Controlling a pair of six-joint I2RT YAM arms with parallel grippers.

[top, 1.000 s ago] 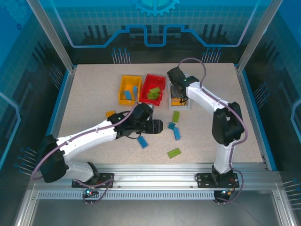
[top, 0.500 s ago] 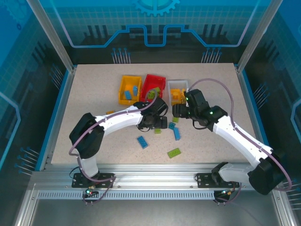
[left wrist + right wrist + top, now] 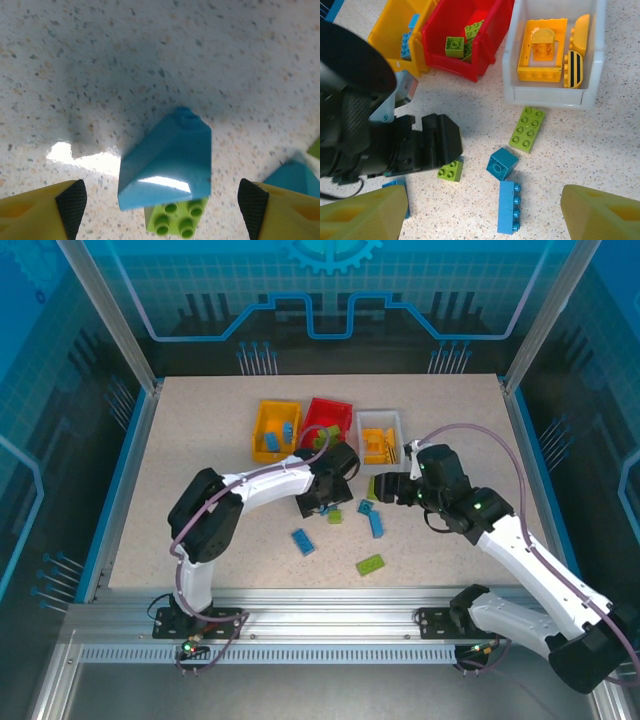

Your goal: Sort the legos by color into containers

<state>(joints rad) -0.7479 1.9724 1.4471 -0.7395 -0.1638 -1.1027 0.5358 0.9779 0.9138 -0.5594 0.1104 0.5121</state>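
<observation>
Logged L gripper (image 3: 161, 205) spread wide, nothing held, above glossy blue wedge brick (image 3: 170, 160) beside small green 2x2 (image 3: 175, 222) on speckled tabletop (image 3: 150, 50). Found R gripper (image 3: 480, 200) likewise wide, empty (smooth yellow plastic). Saw studded green 2x4 (image 3: 527, 128) flat near white bin (image 3: 547, 95) w/ yellow-orange pcs (image 3: 542, 50).

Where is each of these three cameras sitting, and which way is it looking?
Top external: fixed above and behind, looking down on the table, yellow bin, red bin, white bin and both whole arms.
Left wrist: on the left arm, facing down at a blue brick close below; open left gripper at the bottom corners.
Right wrist: on the right arm, looking forward and down at bins and loose bricks; open right gripper at the bottom corners.
Shared: top and right wrist both show the white bin holding yellow pieces.
</observation>
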